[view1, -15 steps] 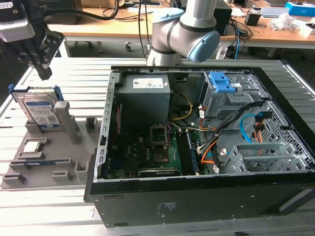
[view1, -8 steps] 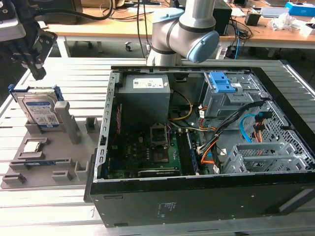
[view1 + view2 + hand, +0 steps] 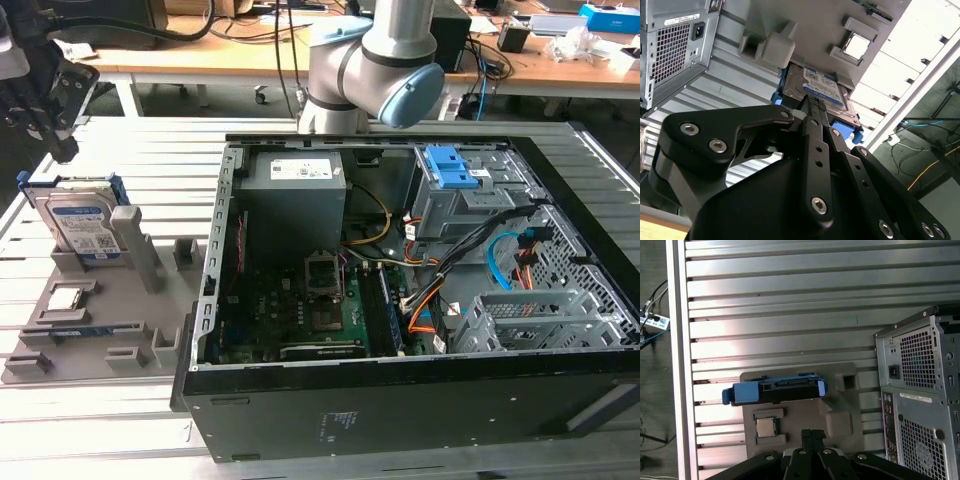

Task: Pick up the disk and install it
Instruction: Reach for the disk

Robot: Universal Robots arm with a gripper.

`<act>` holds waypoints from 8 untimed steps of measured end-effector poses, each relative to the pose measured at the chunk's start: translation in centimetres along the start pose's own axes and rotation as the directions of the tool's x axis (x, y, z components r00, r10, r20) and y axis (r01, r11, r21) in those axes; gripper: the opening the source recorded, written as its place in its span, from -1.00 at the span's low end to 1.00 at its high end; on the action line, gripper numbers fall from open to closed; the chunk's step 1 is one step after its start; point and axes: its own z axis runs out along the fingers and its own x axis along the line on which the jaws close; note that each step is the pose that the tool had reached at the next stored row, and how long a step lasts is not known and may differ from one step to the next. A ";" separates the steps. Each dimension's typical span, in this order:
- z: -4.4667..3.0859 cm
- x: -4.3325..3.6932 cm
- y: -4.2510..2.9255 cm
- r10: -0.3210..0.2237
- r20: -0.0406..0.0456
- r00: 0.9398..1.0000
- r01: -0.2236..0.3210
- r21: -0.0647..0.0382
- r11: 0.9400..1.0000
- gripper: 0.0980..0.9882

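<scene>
1. Currently the tool hangs above the disk, apart from it. Its fingers seem pressed together on nothing, though in both wrist views the tips are hard to separate.
2. Disk stands on edge in a slot of the grey holder, blue frame uppermost, probably so that its top edge is offered to a grasp from above.
3. Holder rests on the slatted surface beside the open computer case, whose interior lies exposed for installation.
</scene>
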 end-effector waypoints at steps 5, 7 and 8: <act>-0.02 0.89 -0.07 0.000 0.000 1.000 0.000 0.000 1.000 -0.99; -0.03 1.21 -0.09 0.000 0.000 1.000 0.000 0.000 1.000 -0.99; -0.04 1.44 -0.11 0.000 0.000 1.000 0.000 0.000 1.000 -0.99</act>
